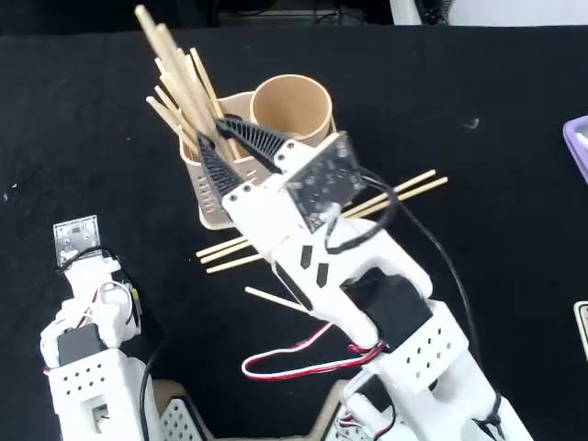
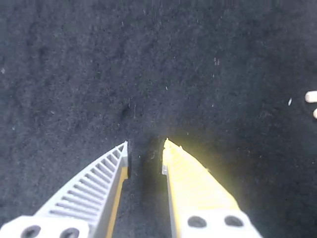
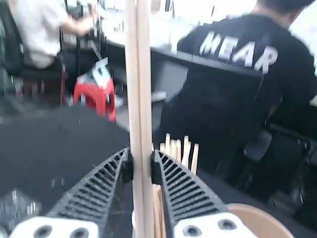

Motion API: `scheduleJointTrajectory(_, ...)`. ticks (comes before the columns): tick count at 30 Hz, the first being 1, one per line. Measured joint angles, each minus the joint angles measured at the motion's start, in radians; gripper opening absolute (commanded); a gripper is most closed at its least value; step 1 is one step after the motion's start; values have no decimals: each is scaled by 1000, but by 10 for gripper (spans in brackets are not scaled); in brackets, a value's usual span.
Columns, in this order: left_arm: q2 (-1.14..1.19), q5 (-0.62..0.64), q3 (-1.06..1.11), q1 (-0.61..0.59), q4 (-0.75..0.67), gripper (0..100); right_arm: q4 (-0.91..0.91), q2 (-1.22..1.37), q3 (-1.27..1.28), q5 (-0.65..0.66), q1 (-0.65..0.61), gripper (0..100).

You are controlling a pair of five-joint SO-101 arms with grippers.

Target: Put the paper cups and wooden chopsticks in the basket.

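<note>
Black worktop [image 1: 496,83] and what lies around it
A purple object [image 1: 578,140] sits at the worktop's right edge, cut off from view, and a pale item [image 1: 582,323] lies at that same edge, closer to the worktop's front. A red stool [image 3: 95,95] stands beyond the worktop's far edge.

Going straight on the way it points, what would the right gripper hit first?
Probably the chopstick bundle standing in the basket, just beyond the tips of the right gripper, which is shut on a chopstick pair. Depth is unclear, so the basket rim might come first.
</note>
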Motion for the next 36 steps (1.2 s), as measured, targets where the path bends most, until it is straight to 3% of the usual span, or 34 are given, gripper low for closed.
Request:
scheduleJointTrajectory(9, 0, 0, 0, 0, 0, 127, -308, 178, 0, -5, 6, 11)
scheduleJointTrajectory(15, 0, 0, 0, 0, 0, 127, -402, 400, 0, -5, 80, 11)
scheduleJointTrajectory(19, 0, 0, 0, 0, 0, 127, -402, 486, 0, -5, 104, 25)
scheduleJointTrajectory(24, 0, 0, 0, 0, 0, 127, -328, 497, -2, -5, 107, 181)
scheduleJointTrajectory(30, 0, 0, 0, 0, 0, 127, -184, 456, -46, -6, 107, 141)
scheduleJointTrajectory(36, 0, 0, 0, 0, 0, 127, -18, 241, -75, -6, 107, 139)
